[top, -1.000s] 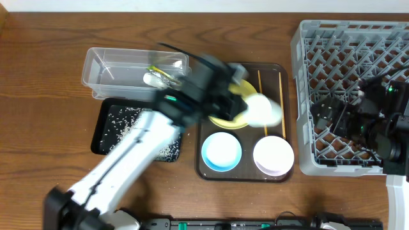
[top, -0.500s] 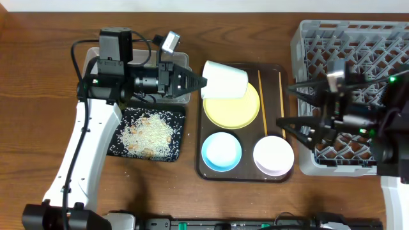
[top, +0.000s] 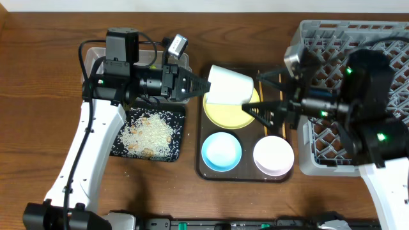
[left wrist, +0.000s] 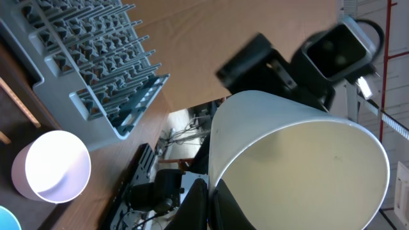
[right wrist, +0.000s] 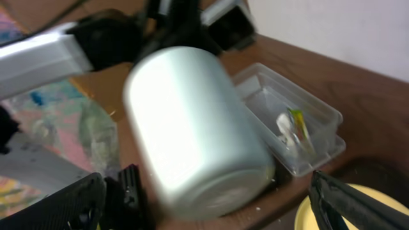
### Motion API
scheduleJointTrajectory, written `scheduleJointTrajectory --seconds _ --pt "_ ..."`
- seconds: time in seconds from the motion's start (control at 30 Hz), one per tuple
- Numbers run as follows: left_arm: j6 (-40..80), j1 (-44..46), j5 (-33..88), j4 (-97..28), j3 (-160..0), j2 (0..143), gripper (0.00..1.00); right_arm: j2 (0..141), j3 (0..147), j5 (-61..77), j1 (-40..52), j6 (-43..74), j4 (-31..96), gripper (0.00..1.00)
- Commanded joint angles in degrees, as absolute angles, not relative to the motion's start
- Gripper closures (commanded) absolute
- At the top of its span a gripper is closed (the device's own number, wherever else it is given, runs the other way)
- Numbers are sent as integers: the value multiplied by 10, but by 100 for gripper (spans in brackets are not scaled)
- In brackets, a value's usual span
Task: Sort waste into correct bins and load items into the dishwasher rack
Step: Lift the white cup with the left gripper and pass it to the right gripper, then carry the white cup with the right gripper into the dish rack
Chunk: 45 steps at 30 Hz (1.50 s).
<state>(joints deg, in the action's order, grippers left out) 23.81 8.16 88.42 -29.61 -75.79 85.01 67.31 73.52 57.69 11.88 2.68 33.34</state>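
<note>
Right gripper (top: 257, 94), jaws spread wide, had swung left off the dishwasher rack (top: 326, 167) in the last half second. Nearest, the light-blue bowl (top: 222, 151) and pinkish-white bowl (top: 273, 155) sat untouched. Beyond them, over the yellow plate (top: 223, 115), the white cup (top: 228, 85) hung sideways. The left gripper (top: 203, 83) stayed clamped on its rim, and its base now faced the right fingers. A handover toward the rack looked likely.

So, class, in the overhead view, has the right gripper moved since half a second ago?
Yes. The right gripper has moved left, away from the grey rack, out over the brown tray toward the white cup.
</note>
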Motion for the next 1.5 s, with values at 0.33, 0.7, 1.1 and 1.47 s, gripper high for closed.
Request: scheduleJointTrajectory --seconds 0.33,0.7,1.1,1.47 --pt "239 82 901 -294 -764 843 94 742 738 755 125 37 240 14" --pt "239 82 901 -279 -764 843 94 743 738 732 136 38 253 19" --pt "239 82 901 -279 -764 843 86 742 738 678 146 38 254 46" --pt "239 82 901 -279 -764 843 40 654 738 506 -60 49 495 45"
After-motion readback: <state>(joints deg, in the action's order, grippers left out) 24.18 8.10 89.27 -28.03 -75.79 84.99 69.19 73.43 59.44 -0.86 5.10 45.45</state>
